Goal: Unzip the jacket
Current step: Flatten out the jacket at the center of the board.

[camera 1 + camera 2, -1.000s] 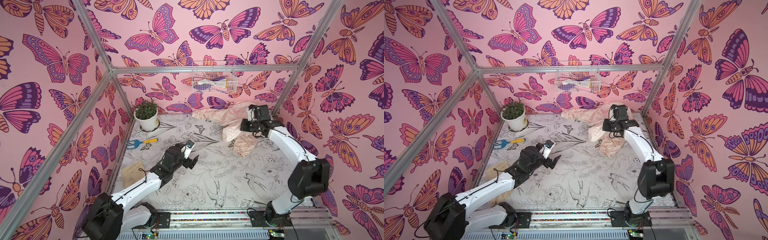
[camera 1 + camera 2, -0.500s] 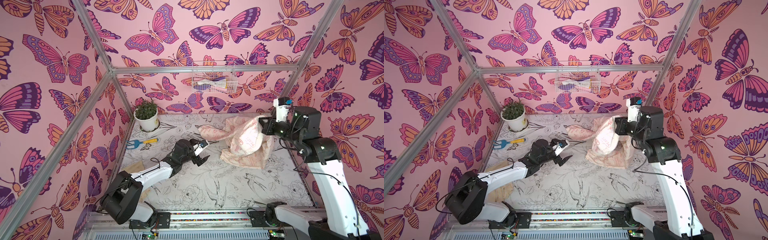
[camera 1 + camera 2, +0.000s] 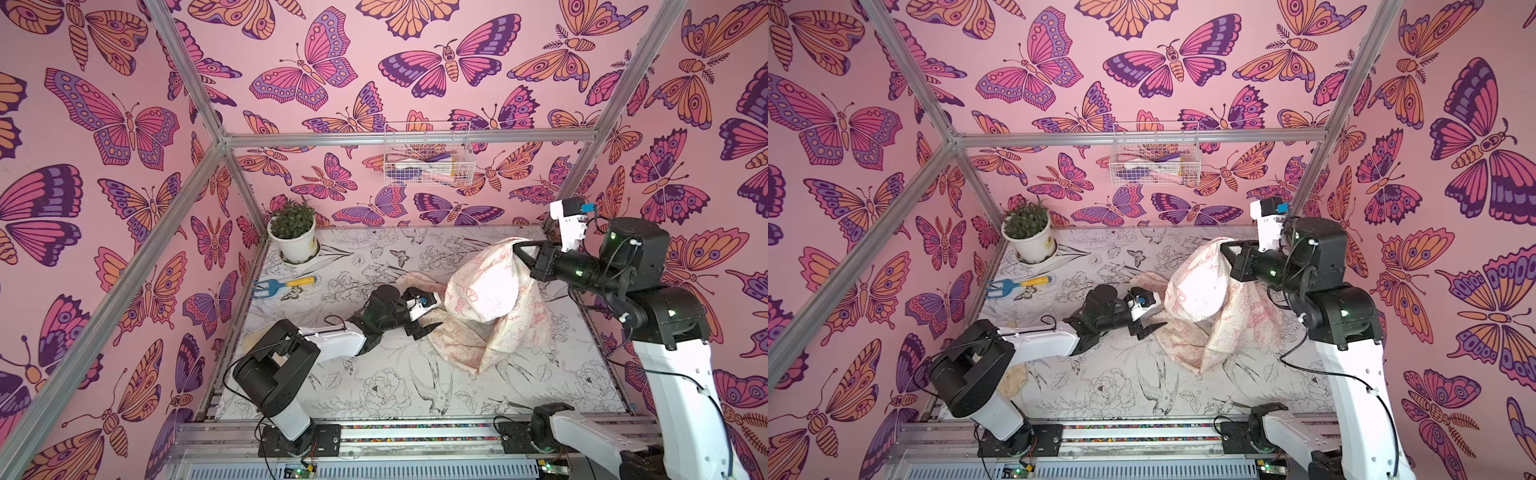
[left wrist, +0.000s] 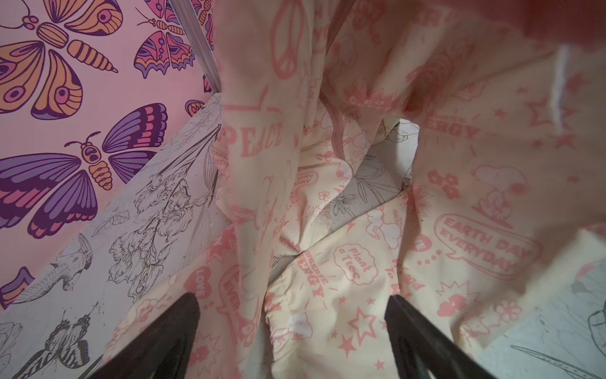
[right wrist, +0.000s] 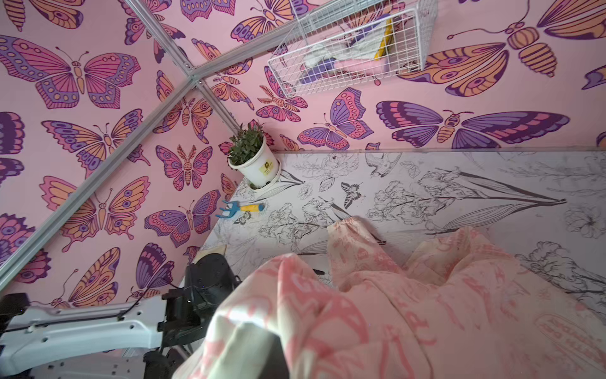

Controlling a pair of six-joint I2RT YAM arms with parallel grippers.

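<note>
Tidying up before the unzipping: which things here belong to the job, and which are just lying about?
Job: jacket; right gripper, holding it up; left gripper, open, facing it.
Lying about: potted plant; hand rake; wire basket on the wall; beige cloth.

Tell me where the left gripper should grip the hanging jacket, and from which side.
Probably the low cloth inside the open left gripper, approached level from the robot's left. The right gripper holds the jacket up by its top, so the lower part drapes there.
</note>
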